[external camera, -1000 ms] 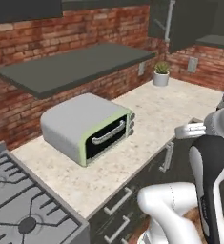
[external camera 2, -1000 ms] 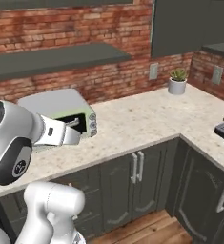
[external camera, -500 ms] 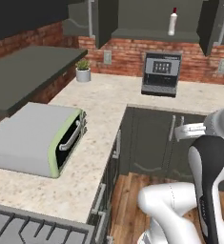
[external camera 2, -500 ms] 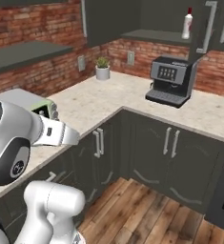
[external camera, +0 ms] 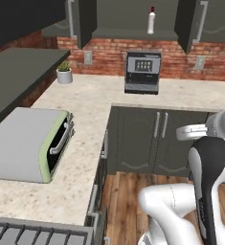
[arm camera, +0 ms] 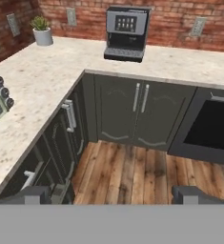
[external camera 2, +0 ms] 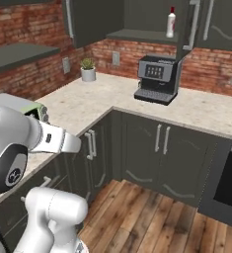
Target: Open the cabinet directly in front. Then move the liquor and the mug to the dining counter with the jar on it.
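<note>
You've got the cabinet [external camera: 133, 19] w/ both doors swung open; inside, on its shelf, stands the liquor [external camera: 151, 21], upright, slim white bottle w/ narrow neck and small red cap. From the right base view the bottle [external camera 2: 171, 22] sits near the shelf's right end, just beside the open right door. Directly below it on the bench [external camera: 90, 103] is a coffee machine [external camera: 142, 72], dark w/ a grey front panel. A small potted plant [external camera: 64, 72] stands in the corner; a toaster oven [external camera: 32, 143] w/ green trim lies further along the bench. Pincer [arm camera: 113, 194]: fingers wide apart, holding nothing, hanging over the wood floor [arm camera: 132, 171].
</note>
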